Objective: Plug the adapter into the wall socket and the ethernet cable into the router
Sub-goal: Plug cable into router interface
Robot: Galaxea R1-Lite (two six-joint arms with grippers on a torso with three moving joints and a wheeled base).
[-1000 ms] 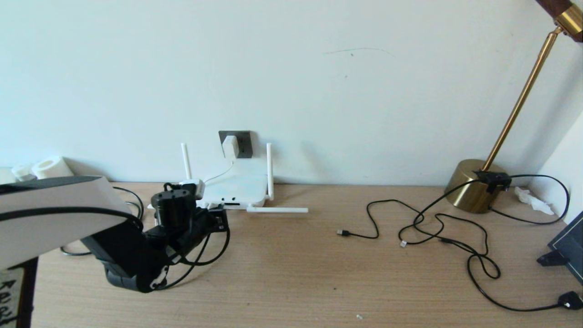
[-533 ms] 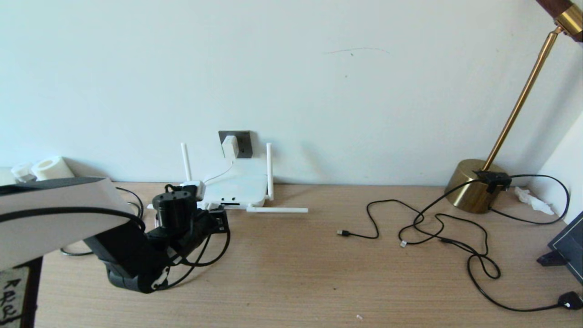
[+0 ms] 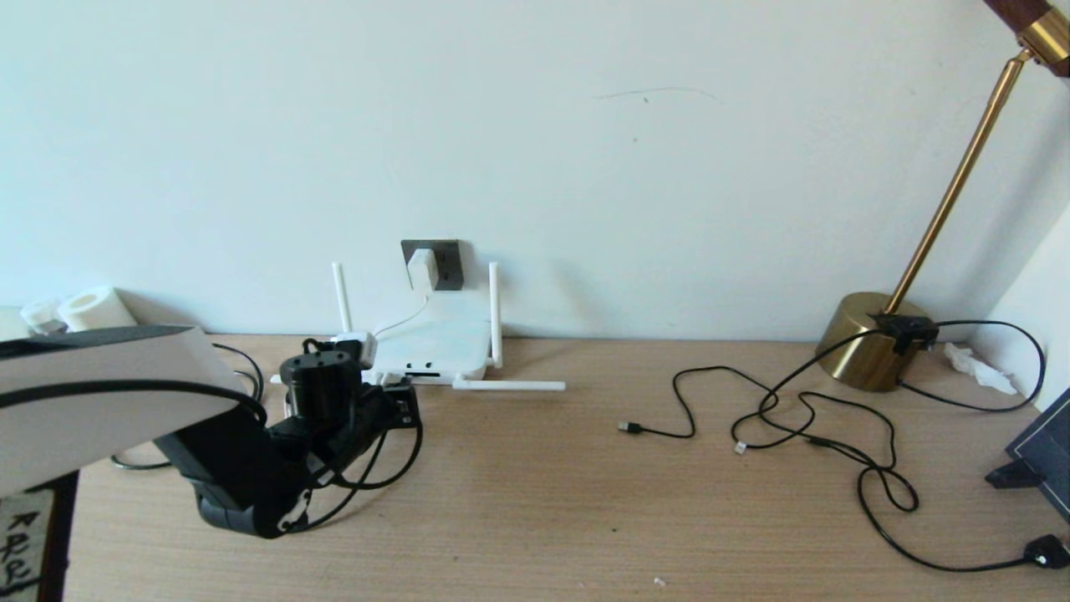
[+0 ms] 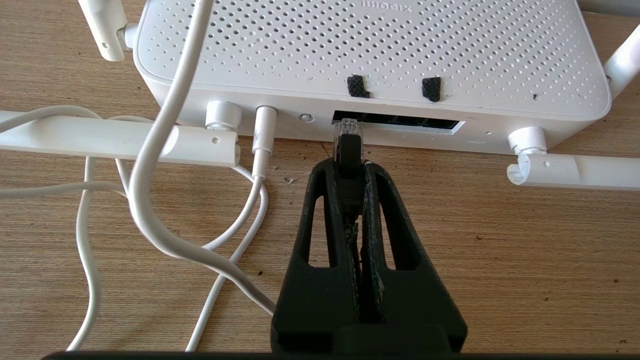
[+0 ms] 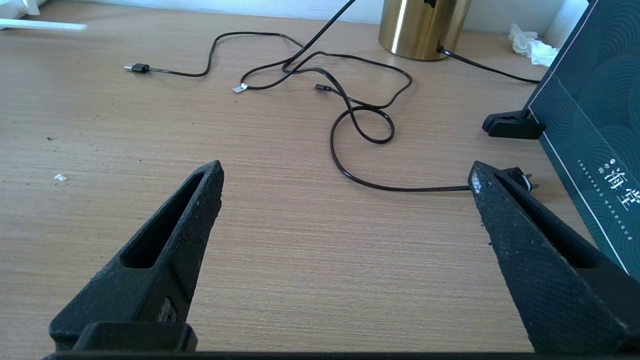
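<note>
Left wrist view: left gripper [image 4: 349, 167] jaws clamp ethernet cable [image 4: 348, 150] plug at router [image 4: 370, 60] port; right jaws wide.

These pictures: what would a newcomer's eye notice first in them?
First, the left gripper shut on the ethernet cable, its clear tip at the router port. Then the adapter in the wall socket above the router, and the brass lamp far right.

The left arm [image 3: 109, 393] has a big white shell with a thin black line along it, then goes all black at the wrist, with a stubby cylinder on top and loose black cables looping off it. Both grippers, left gripper [image 4: 350, 167] and right gripper [image 5: 345, 175], have matte black, grainy triangular fingers with slot cutouts.
</note>
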